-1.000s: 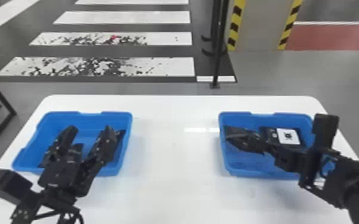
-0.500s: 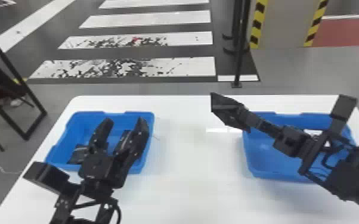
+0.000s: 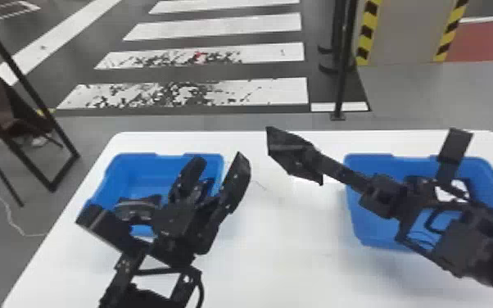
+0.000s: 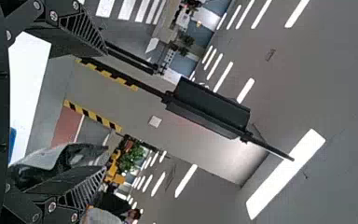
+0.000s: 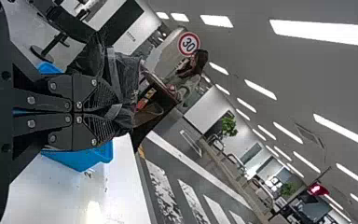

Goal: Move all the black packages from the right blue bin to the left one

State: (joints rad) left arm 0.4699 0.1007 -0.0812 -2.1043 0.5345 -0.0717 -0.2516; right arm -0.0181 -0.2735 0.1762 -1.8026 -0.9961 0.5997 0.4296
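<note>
One package (image 3: 284, 149), black, gripped between the closed fingers of the right end effector (image 3: 314, 157), held above the counter (image 3: 282, 250) between the bins. One left end effector (image 3: 220, 164), fingers spread, held empty over the left bin (image 3: 143, 180). One dark parcel (image 3: 131, 208), contained in the left bin. One white-faced item (image 3: 461, 186), contained in the right bin (image 3: 366, 215), partly covered by the right arm.
</note>
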